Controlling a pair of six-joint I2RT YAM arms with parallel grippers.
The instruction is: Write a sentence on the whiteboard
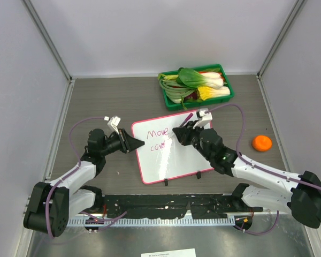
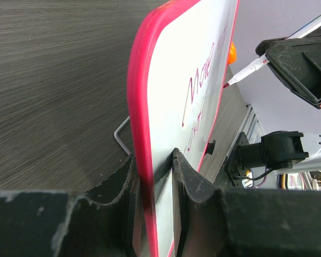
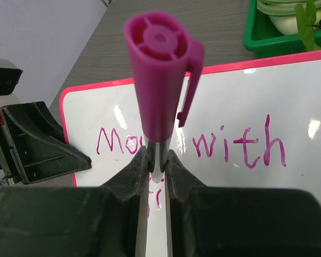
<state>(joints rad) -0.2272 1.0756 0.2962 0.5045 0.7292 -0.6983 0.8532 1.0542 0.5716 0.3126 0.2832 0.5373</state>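
2 robot arms reach over the dark grey wood-look counter (image 1: 107, 96). The small white whiteboard with the pink-red frame (image 1: 171, 160) is in the middle of the counter, between the 2 arms. Its 2 little black feet are on the side nearest the arm bases. The board does not lie flat but is lifted at a tilt.

The left claw (image 1: 139, 143) pinches the left edge of the whiteboard. In the left wrist view, 1 black finger (image 2: 190, 179) sits on the white face and the other sits behind the pink-red frame.

The right claw (image 3: 156, 160) is pressed tight on a thin marker pen with a purple cap (image 3: 159, 80). The cap sticks out behind the fingers. The pen's tip points down at the white face, close to the purple writing (image 3: 246, 147). I cannot tell if the tip touches the board. The top line starts with "Mo" and has the word "with". A second line sits under it, but it is too hidden to read.

A green plastic tray (image 1: 229, 88) sits at the far side of the counter, near the board's far right corner. It holds leafy green and white vegetables (image 1: 203, 80). A small round orange thing (image 1: 262, 143) lies on the right, well apart from the board.
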